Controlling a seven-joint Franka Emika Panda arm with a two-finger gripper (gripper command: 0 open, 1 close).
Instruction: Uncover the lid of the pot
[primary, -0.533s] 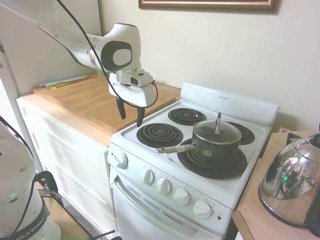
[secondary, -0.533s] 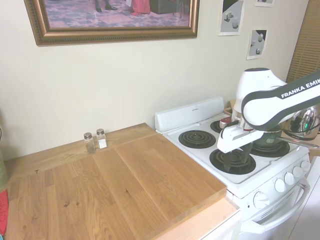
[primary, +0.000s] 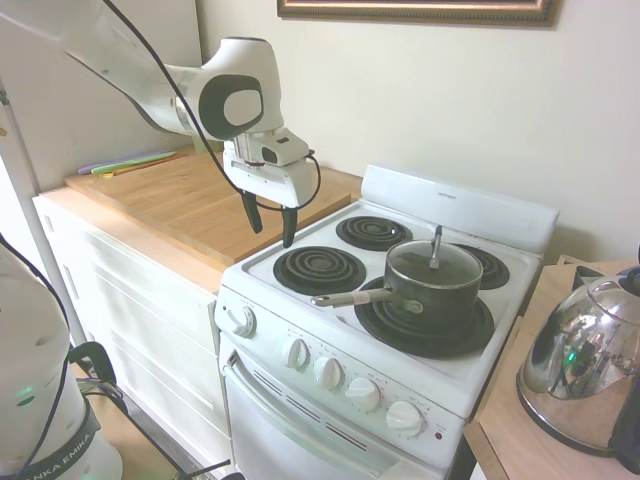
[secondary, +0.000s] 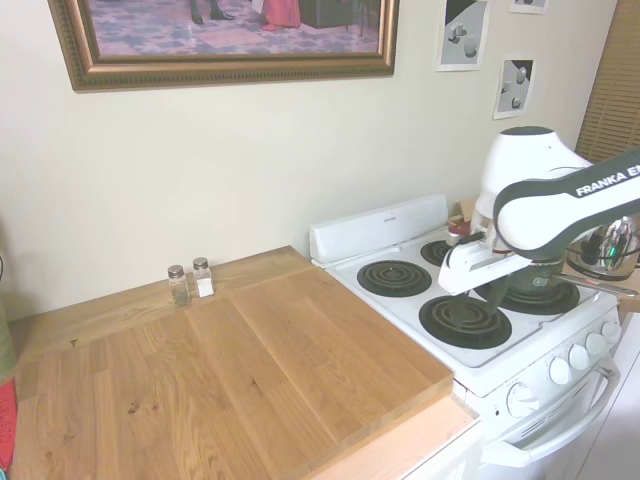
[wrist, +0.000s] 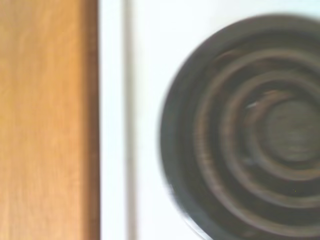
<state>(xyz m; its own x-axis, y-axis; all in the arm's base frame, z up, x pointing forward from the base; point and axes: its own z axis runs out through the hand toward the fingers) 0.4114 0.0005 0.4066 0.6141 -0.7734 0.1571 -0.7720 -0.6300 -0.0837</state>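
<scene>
On the white four-coil stove (primary: 300, 300), the dark saucepan with its long silver handle (primary: 432, 290) sits on the front coil nearest the chrome kettle (primary: 585, 365), the glass lid with its upright knob (primary: 435, 262) on top. My two-finger gripper (primary: 271, 222) hangs over the stove's edge beside the wooden countertop (primary: 190, 200), well apart from the saucepan.

one pot (primary: 434, 290), one lid (primary: 435, 262), four burners (primary: 320, 268), two shakers (secondary: 190, 282), one kettle (primary: 583, 362).

A cream plaster wall (secondary: 230, 160) carries a gilt-framed painting (secondary: 225, 40). Below it, a pale wooden countertop (secondary: 200, 370) adjoins a white four-coil electric stove (primary: 330, 330).
</scene>
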